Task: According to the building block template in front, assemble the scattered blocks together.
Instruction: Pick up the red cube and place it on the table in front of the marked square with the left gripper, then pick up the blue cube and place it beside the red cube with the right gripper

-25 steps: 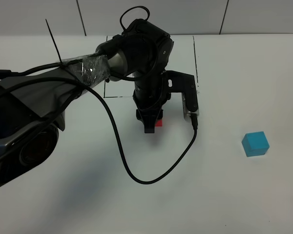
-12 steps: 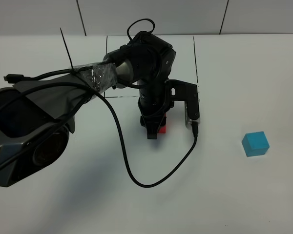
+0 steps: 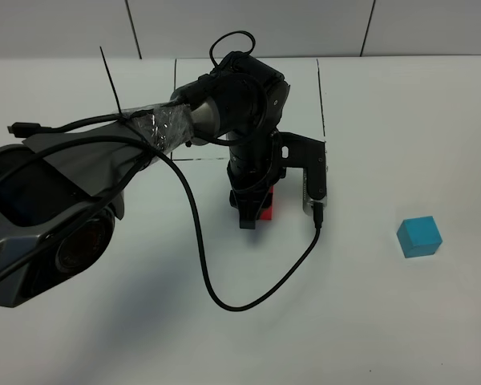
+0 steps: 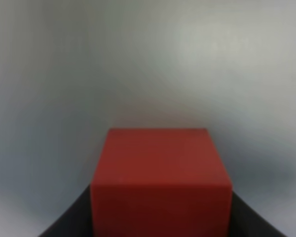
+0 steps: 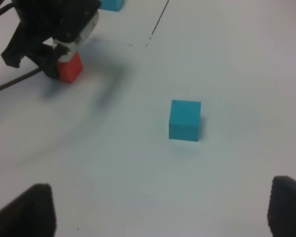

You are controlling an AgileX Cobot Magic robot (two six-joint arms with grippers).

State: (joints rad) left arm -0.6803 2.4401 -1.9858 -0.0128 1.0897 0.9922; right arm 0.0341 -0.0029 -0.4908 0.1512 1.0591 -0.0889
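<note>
My left gripper (image 3: 254, 213) is shut on the red cube (image 3: 266, 211), low over the white table just in front of the drawn black frame (image 3: 320, 96). In the left wrist view the red cube (image 4: 160, 173) fills the space between the dark fingertips (image 4: 64, 224). The cyan-blue cube (image 3: 419, 237) lies alone to the right, untouched. My right gripper (image 5: 163, 210) hangs open above and short of that blue cube (image 5: 185, 119). The template is hidden behind the left arm in the high view; only its blue end (image 5: 112, 4) shows in the right wrist view.
A black cable (image 3: 224, 297) hangs from the left arm and loops over the table in front of the red cube. The left arm's bulky body (image 3: 56, 200) covers the left part of the high view. White table surface lies between the two cubes.
The left gripper has carried the red cube a little toward the front and right, then nearly stopped. The blue cube and the right gripper have not moved.
</note>
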